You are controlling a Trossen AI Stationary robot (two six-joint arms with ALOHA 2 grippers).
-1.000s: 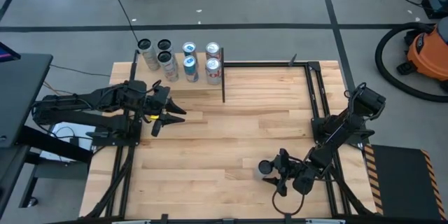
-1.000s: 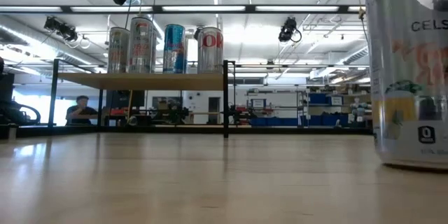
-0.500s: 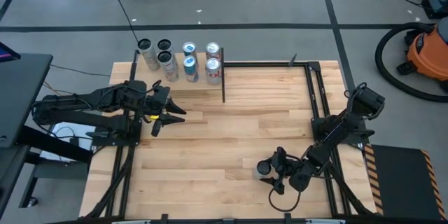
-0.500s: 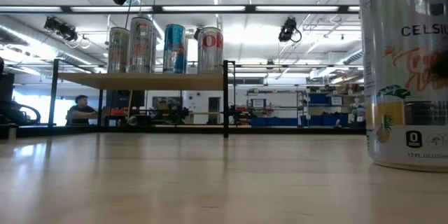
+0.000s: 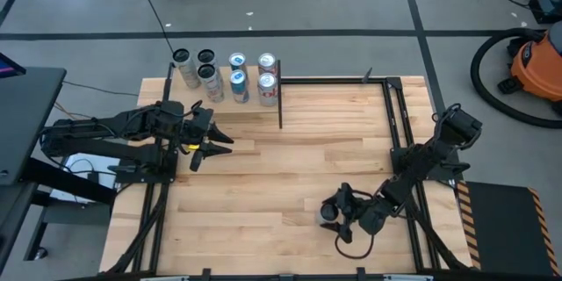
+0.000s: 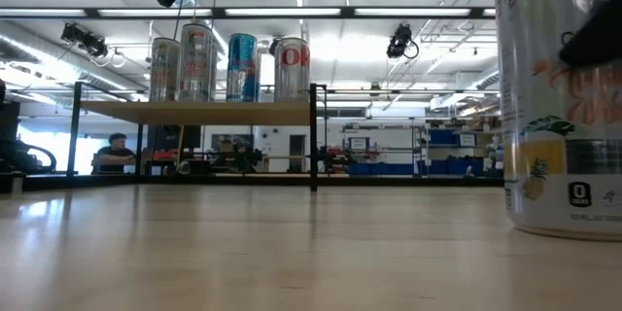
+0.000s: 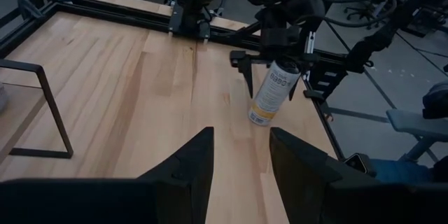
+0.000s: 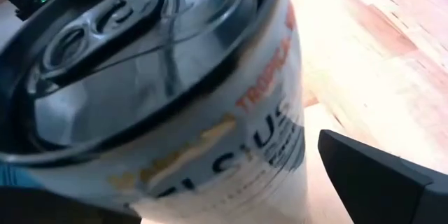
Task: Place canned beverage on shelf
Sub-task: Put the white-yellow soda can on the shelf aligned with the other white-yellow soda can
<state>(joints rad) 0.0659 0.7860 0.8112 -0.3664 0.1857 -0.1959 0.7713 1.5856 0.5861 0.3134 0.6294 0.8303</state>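
Straddling the upright beverage can [image 7: 274, 92] near the surface's [image 5: 290, 167] front right with right jaws [image 7: 276, 77] spread wide, can cropped in the low view; left jaws [image 5: 213, 145] slightly parted, empty, near the can-laden shelf [image 6: 199, 112]

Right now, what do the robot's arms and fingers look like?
Both arms are dark, almost black, built from chunky jointed segments. The left gripper ends in two flat, pointed black fingers shaped like wedges, with a small yellow patch just behind them. The right gripper has the same two black fingers, set on a crossbar under a blocky wrist with black cables looping beside it.
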